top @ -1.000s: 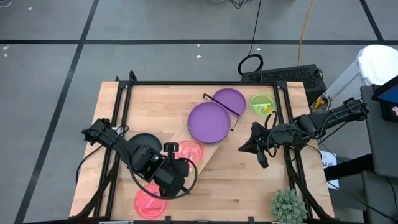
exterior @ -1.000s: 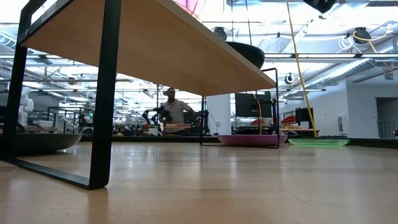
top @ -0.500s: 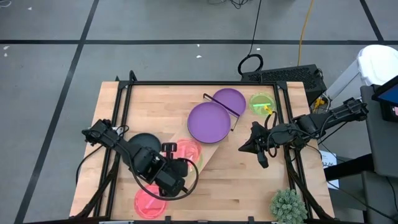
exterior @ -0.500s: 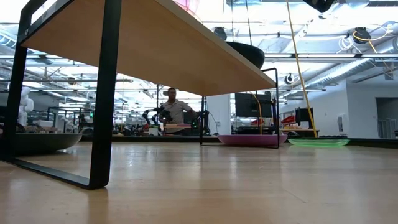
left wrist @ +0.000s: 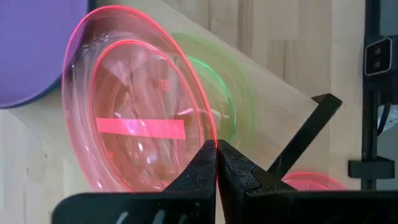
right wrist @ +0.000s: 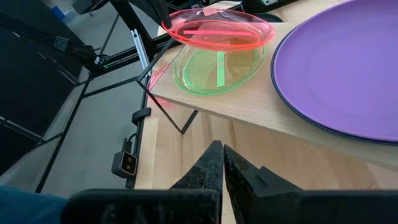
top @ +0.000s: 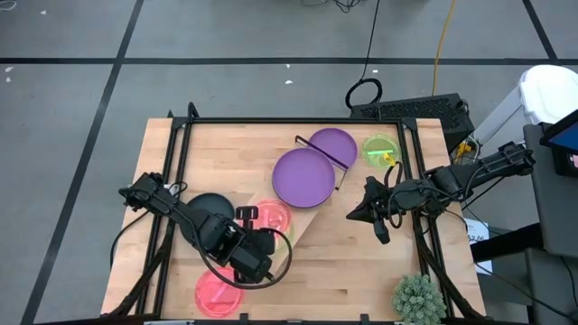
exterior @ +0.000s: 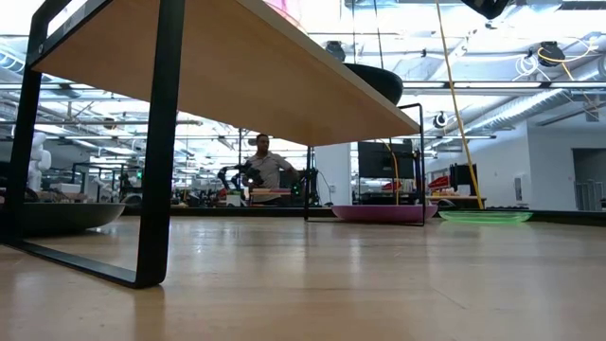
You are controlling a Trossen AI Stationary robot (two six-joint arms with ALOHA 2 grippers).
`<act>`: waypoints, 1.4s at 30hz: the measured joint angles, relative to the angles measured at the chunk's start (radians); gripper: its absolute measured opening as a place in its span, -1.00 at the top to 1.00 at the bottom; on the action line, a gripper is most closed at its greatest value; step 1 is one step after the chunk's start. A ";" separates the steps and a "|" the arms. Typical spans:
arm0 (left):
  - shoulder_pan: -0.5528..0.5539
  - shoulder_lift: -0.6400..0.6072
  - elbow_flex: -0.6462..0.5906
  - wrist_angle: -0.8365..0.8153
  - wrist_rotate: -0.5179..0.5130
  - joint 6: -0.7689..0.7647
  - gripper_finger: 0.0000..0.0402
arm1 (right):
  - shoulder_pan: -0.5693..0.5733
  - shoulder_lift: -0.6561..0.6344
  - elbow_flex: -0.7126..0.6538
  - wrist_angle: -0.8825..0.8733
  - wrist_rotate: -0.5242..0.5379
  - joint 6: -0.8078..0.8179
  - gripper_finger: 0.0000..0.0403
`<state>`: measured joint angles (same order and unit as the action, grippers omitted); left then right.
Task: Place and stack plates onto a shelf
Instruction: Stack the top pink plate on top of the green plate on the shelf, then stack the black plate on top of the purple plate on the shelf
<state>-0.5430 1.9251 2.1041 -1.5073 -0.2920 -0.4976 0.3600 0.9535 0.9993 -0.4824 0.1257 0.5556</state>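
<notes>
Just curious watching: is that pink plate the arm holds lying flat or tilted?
Tilted: the left gripper pinches the pink plate by its rim, lowering it toward the green plate.

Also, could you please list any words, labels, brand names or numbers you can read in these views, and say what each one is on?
None: no readable text in any view.
The pink plate and the green plate under it each bear a plain strip with no lettering.
Anything in the room beyond the shelf is too small to read.
</notes>
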 joint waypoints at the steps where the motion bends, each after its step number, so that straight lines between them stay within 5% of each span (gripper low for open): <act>1: 0.000 0.000 -0.004 0.005 0.000 -0.012 0.99 | 0.000 0.000 0.000 0.000 0.000 0.000 1.00; 15: 0.000 0.000 -0.066 0.072 0.023 -0.042 0.98 | 0.000 0.000 0.000 0.000 0.000 -0.002 1.00; 27: -0.001 0.000 -0.066 0.072 0.024 -0.081 0.55 | 0.000 0.000 0.000 0.000 0.003 -0.022 1.00; 42: 0.000 0.000 -0.066 0.081 0.068 -0.277 0.53 | 0.000 0.000 0.000 0.000 0.003 -0.019 1.00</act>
<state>-0.5434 1.9247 2.0384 -1.4266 -0.2244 -0.7750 0.3599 0.9535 0.9993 -0.4828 0.1287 0.5363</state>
